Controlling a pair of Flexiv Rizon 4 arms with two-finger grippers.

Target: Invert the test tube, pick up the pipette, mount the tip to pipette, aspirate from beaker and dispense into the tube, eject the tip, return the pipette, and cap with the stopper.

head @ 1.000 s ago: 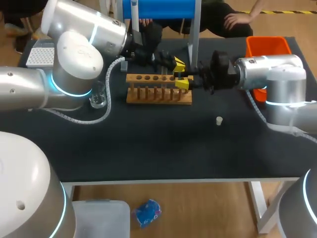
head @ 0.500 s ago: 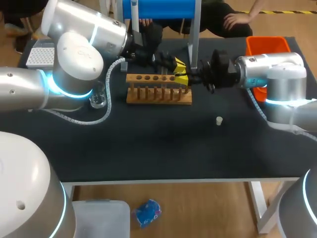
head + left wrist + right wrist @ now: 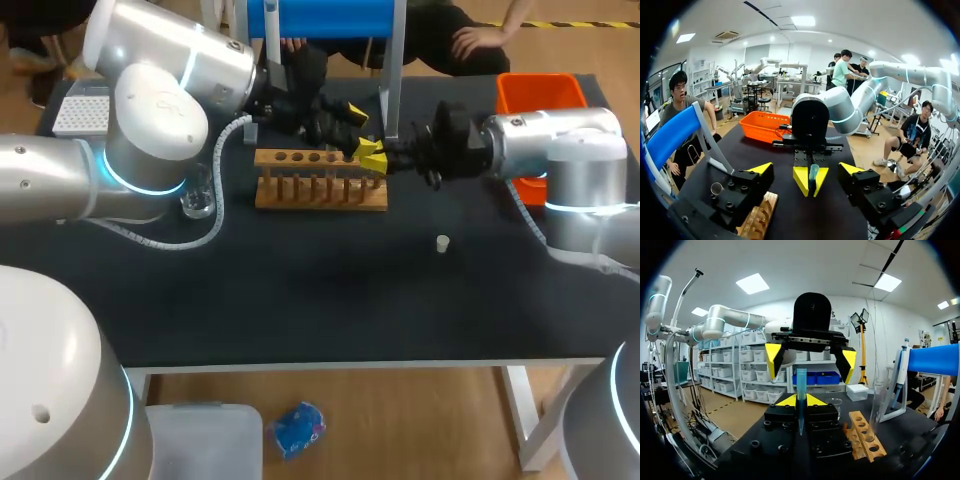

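My right gripper [image 3: 372, 158] is at the right end of the wooden tube rack [image 3: 320, 180], shut on a bluish clear pipette tip [image 3: 801, 385]. In the left wrist view the pipette tip sits between the right gripper's closed yellow tips. My left gripper [image 3: 350, 122] hangs just behind the rack, facing the right one. Its fingers [image 3: 761, 169] stand wide open on either side of the pipette tip and do not touch it. A small white stopper [image 3: 442, 243] lies on the black mat to the right of the rack. The glass beaker [image 3: 198, 196] stands left of the rack.
An orange bin [image 3: 540, 92] sits at the back right, behind my right arm. A blue stand [image 3: 330, 18] rises behind the rack. The tip box [image 3: 82, 110] is at the back left.
The right gripper closed on the pipette tip. The left gripper then opened wide and let it go. The right arm shifted a little to the right.
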